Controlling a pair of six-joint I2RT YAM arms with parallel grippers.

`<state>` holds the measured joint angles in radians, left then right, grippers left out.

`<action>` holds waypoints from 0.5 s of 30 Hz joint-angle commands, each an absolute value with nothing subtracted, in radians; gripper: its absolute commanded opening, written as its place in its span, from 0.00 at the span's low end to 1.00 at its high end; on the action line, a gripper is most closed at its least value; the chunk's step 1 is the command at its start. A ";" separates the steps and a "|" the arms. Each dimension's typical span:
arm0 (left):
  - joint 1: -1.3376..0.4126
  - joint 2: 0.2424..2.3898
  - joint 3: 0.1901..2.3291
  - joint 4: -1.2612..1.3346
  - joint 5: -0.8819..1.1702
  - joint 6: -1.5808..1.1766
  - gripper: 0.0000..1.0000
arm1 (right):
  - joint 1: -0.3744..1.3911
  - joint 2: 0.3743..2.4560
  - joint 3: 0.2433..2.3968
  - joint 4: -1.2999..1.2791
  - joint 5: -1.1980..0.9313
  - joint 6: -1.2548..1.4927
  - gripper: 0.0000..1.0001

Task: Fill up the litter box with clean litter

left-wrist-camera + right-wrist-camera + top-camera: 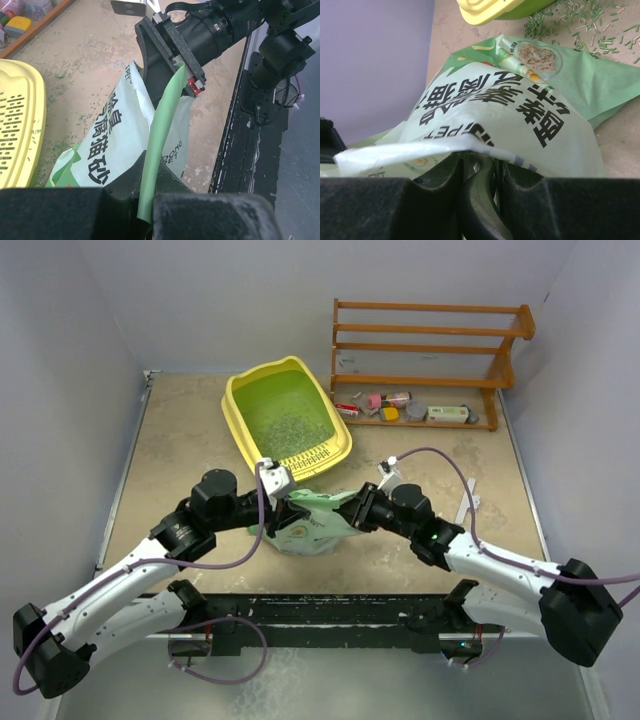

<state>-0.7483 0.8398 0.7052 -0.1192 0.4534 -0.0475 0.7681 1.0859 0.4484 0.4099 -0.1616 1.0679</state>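
litter box [240,430] blocks just ahead of the left gripper [288,514], bag [318,532] fills the gap toward the right gripper [352,512], counter [180,455] further left is open

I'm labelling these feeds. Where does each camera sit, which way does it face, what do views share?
Top external: above and behind the robot, looking down at table, box, rack; left gripper and right gripper show, pinching the bag.
Left wrist: behind the left gripper, facing bag, right gripper; own fingers at bottom.
Right wrist: behind the right gripper, facing bag, box corner; own fingers at bottom.
Shared: all three show bag and box.
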 commanded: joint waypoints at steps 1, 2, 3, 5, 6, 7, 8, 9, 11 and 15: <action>-0.744 0.813 0.729 -0.062 0.440 -0.017 0.03 | 0.786 1.012 0.459 0.422 -0.184 1.107 0.00; -0.743 0.811 0.729 -0.062 0.438 -0.018 0.05 | 0.786 1.002 0.461 0.422 -0.180 1.110 0.00; -0.742 0.809 0.729 -0.064 0.436 -0.018 0.07 | 0.786 0.997 0.458 0.423 -0.176 1.115 0.00; -0.743 0.804 0.727 -0.063 0.436 -0.020 0.10 | 0.786 0.988 0.450 0.436 -0.166 1.129 0.00; -0.744 0.803 0.727 -0.063 0.439 -0.020 0.12 | 0.785 0.984 0.441 0.455 -0.163 1.140 0.00; -0.744 0.800 0.727 -0.061 0.441 -0.020 0.14 | 0.784 0.982 0.433 0.469 -0.160 1.150 0.00; -0.743 0.799 0.726 -0.060 0.444 -0.020 0.15 | 0.784 0.978 0.425 0.479 -0.157 1.159 0.00; -0.743 0.798 0.726 -0.059 0.445 -0.020 0.16 | 0.784 0.972 0.417 0.490 -0.154 1.167 0.00; -0.743 0.795 0.727 -0.059 0.446 -0.021 0.20 | 0.784 0.959 0.401 0.500 -0.141 1.177 0.00; -0.743 0.778 0.725 -0.049 0.458 -0.025 0.27 | 0.784 0.902 0.371 0.502 -0.100 1.196 0.00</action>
